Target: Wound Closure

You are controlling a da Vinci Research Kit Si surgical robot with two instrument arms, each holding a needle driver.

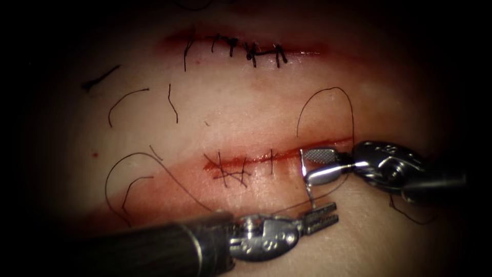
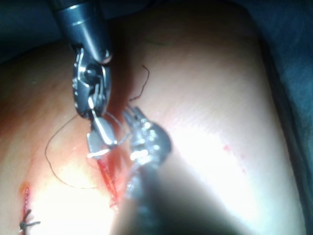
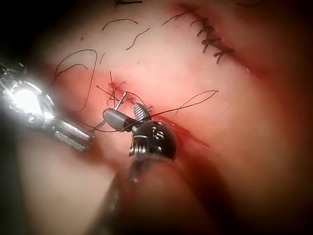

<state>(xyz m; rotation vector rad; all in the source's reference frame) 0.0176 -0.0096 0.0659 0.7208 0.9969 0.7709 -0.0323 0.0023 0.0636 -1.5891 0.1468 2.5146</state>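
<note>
The right tool (image 1: 320, 164), fingers open wide, has the needle (image 1: 306, 179) between them at the lower cut (image 1: 256, 158); the left tool (image 1: 320, 216) waits below with narrow, empty fingers, so grip gently.

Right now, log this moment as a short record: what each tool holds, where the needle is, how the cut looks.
left tool: jaws open, near the needle's lower end, holding nothing
right tool: jaws open around the needle
needle: standing beside the cut's open part; whether it is in the tissue cannot be told
thread: loops above the right tool
cut: stitched at left, open at right
</note>
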